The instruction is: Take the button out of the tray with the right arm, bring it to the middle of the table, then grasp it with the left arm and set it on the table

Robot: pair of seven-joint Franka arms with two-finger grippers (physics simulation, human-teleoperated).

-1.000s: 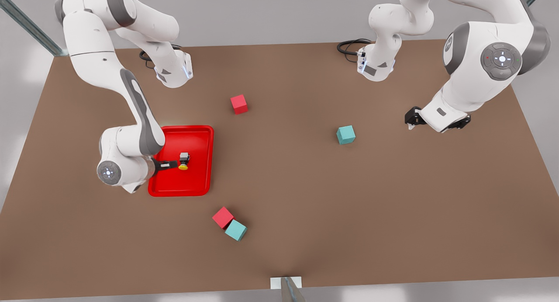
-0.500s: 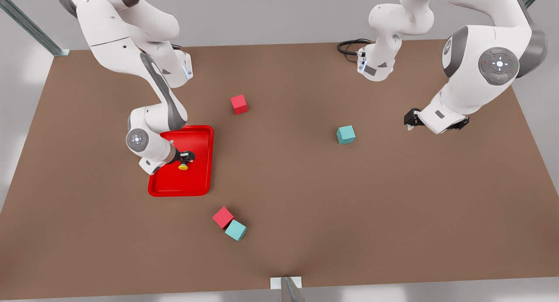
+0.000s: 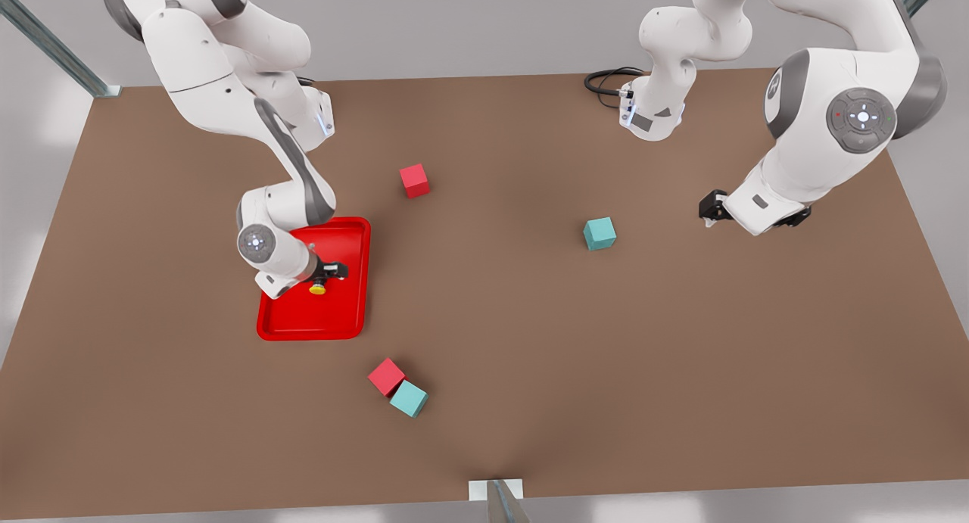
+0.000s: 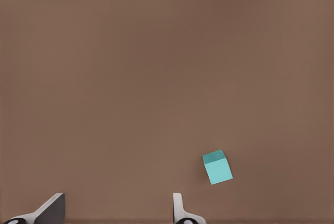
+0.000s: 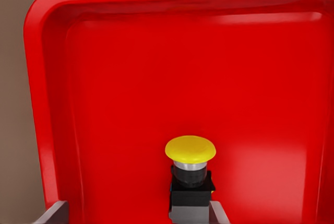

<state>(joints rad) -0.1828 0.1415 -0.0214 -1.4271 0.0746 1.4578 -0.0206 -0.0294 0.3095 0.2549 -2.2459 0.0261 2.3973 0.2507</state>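
While the right gripper [image 3: 327, 273] sits low over the red tray [image 3: 344, 322], you can see the button [image 3: 318, 287] lying on its side inside that tray, yellow cap pointing toward the near edge of the table [image 3: 530, 372] in the front view. In the right wrist view the button [image 5: 191, 179] lies between the fingertips [image 5: 56, 213], its grey body against one pad while the other pad stands well off to the side; the fingers are spread and nothing is clamped. The tray's raised rim [image 5: 39, 104] curves round behind the button, which rests on the tray floor.

Your left gripper [image 3: 711, 207] hangs above the table at the front view's right, apart from every object. Its wrist view shows the two fingertips [image 4: 49, 211] spread wide with bare tabletop between them, and a teal cube [image 4: 217, 166] beyond them. That teal cube [image 3: 599, 233] stands alone between the arms. A red cube [image 3: 414, 180] sits behind the tray, and another red cube [image 3: 387, 376] touches a second teal cube [image 3: 409, 399] near the front edge.
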